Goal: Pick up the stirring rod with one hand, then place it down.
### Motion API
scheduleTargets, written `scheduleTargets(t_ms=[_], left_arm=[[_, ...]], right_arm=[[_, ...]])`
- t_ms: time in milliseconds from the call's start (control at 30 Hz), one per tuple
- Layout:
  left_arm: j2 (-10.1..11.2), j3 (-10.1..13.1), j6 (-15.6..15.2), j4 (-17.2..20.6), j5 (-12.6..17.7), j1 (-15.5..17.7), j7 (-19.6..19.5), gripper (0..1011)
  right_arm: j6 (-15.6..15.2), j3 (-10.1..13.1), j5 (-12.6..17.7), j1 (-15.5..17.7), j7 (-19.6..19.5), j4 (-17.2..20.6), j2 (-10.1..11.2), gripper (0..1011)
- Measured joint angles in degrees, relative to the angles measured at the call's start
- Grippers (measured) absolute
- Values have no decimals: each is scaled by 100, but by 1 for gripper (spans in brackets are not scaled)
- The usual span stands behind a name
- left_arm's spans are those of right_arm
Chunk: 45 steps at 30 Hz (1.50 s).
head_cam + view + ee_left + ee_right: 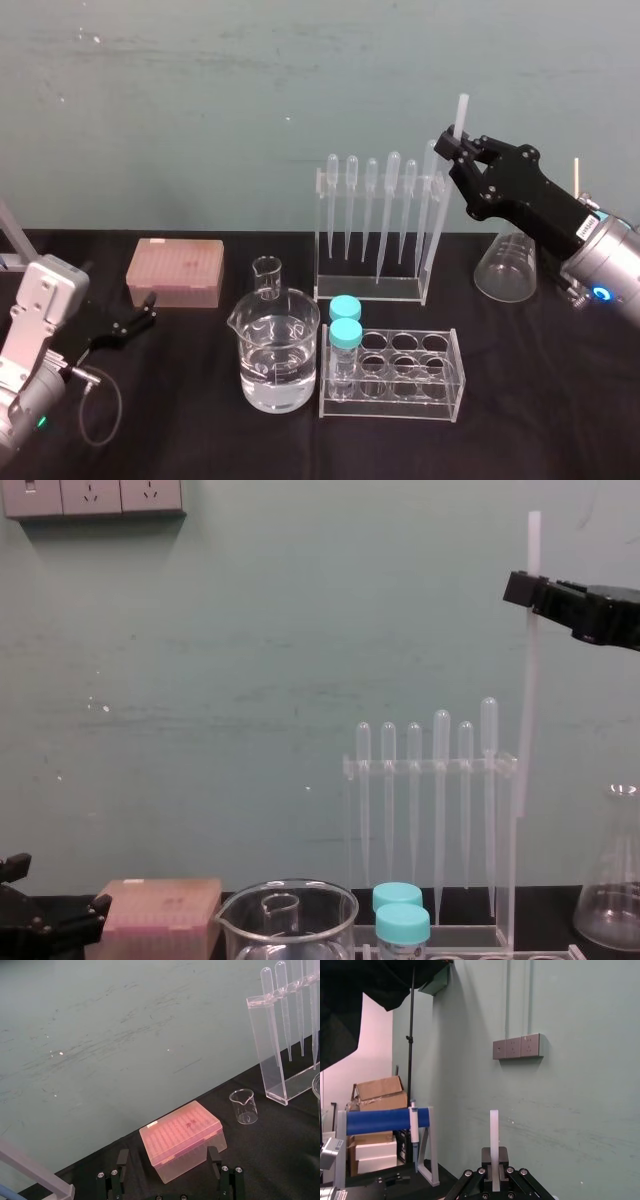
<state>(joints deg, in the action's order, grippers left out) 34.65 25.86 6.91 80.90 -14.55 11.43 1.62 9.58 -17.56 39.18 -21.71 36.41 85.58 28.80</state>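
Your right gripper [462,143] clamped on the stirring rod [527,690], rod upright, raised, its lower end by the right end of the pipette rack [378,285], your left gripper [148,310] parked well left of that rack, fingers spread apart.

The stirring rod [529,680] is translucent white, the right gripper [460,142] black. The tip box [175,272] is pink, tube caps [346,333] turquoise.

We list on the black table [560,400], left to right: pink plastic tip box [174,272]; small glass beaker [267,277], large water-filled glass beaker [274,347] before it; clear acrylic pipette rack [372,245], clear tube rack [392,372] before it; glass conical flask [506,265]. The right gripper [460,145] holds the translucent-white stirring rod [462,110] upright at the pipette rack's right end.
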Motion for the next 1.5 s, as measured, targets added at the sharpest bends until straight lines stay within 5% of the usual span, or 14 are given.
scheduleTargets(t_ms=[1500], left_arm=[[0,0,0,0,0,0,0,1000]], right_arm=[[-35,-72,29,-44,53,-63,2,68]])
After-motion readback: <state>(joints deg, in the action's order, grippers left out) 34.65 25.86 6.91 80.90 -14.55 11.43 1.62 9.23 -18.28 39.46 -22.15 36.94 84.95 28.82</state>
